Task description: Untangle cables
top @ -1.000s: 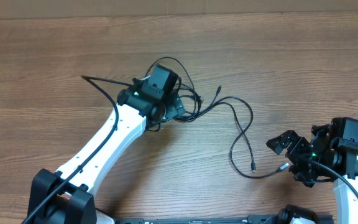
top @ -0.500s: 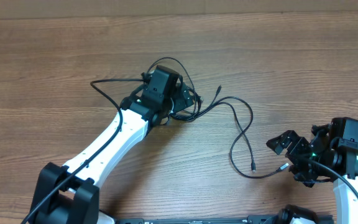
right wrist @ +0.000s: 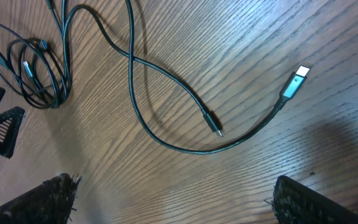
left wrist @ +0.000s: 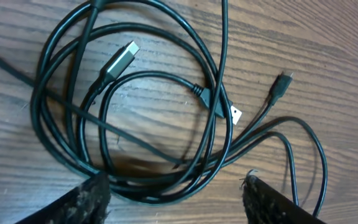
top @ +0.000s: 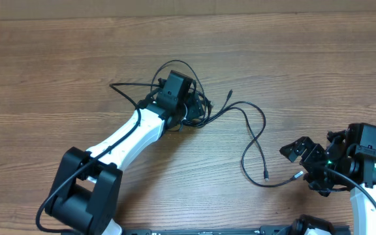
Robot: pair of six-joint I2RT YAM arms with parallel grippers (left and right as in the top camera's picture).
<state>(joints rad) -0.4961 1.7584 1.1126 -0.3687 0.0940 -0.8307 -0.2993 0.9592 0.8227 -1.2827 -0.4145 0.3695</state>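
Cables (left wrist: 118,62) coiled under the spread left gripper (left wrist: 174,186) should be taken by one outer strand; the right gripper (right wrist: 173,186) is likewise spread.

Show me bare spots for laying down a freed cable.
Bare wood spans the table along its far edge and left side. Crowded: the coiled cables under the left end effector, and the loose cable trailing toward the right end effector.

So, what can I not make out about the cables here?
Left wrist: top and left edges cut off the cables; the left jaws show only their tips, apart.
Overhead: the left arm covers the coil's middle; plugs too small to identify.
Right wrist: the bottom edge cuts off the right jaws, tips apart.
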